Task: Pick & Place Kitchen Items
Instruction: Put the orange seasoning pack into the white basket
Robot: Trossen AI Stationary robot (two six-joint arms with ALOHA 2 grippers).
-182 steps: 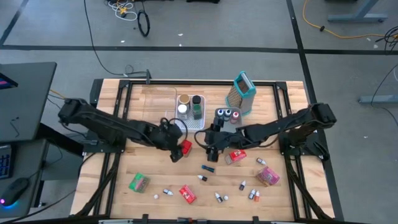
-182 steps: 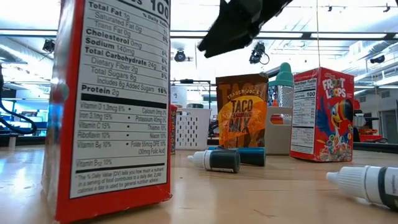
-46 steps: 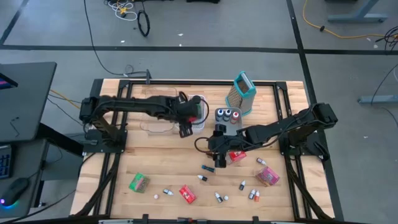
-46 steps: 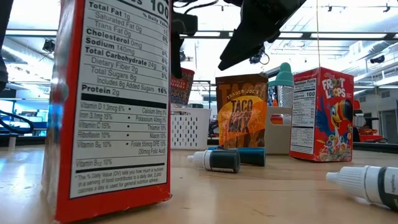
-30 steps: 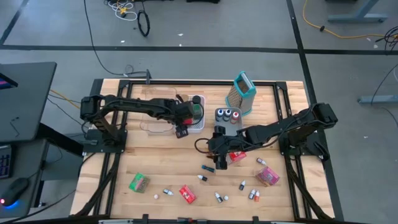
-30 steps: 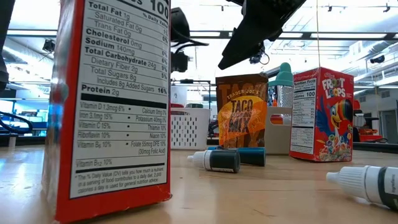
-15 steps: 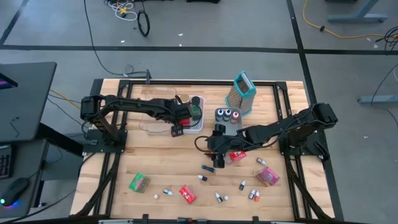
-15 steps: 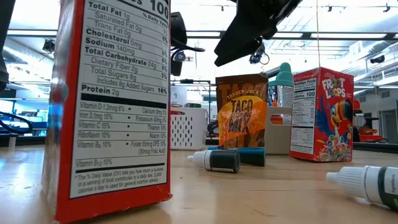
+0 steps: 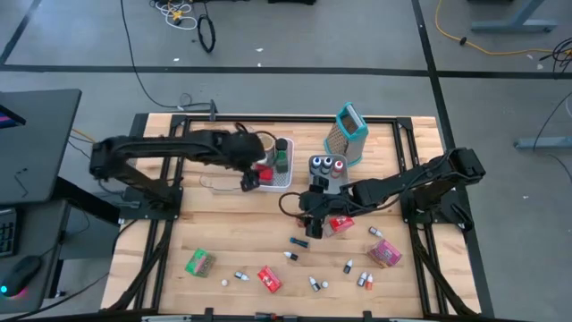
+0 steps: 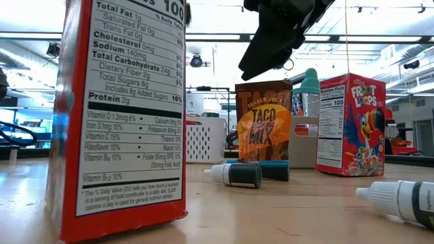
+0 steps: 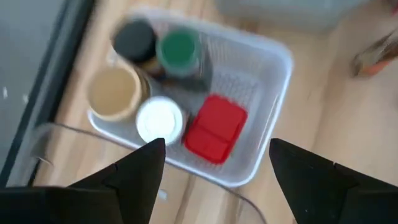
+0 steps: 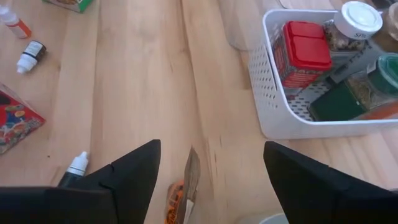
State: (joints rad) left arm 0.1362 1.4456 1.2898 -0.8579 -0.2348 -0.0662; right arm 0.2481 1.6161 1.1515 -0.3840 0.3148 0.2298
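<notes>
Above the white bin [image 9: 279, 170], left gripper [image 11: 214, 165] hangs with jaws spread wide, holding nothing; red packet [image 11: 215, 127] lies inside the bin beside the white-lidded jar [image 11: 160, 119] and green-lidded jar [image 11: 180, 50]. Right gripper [image 12: 211, 158] sits just off the bin's near side, jaws wide, empty, over the orange taco packet [image 12: 185, 186] standing on edge. Risks: right jaws may tip or shove that thin packet instead of straddling it, since it stands narrow; it could slide toward the dark dropper bottle [image 12: 76, 167]. Both arms are close at the bin, so a collision is possible if the left one retreats late.
</notes>
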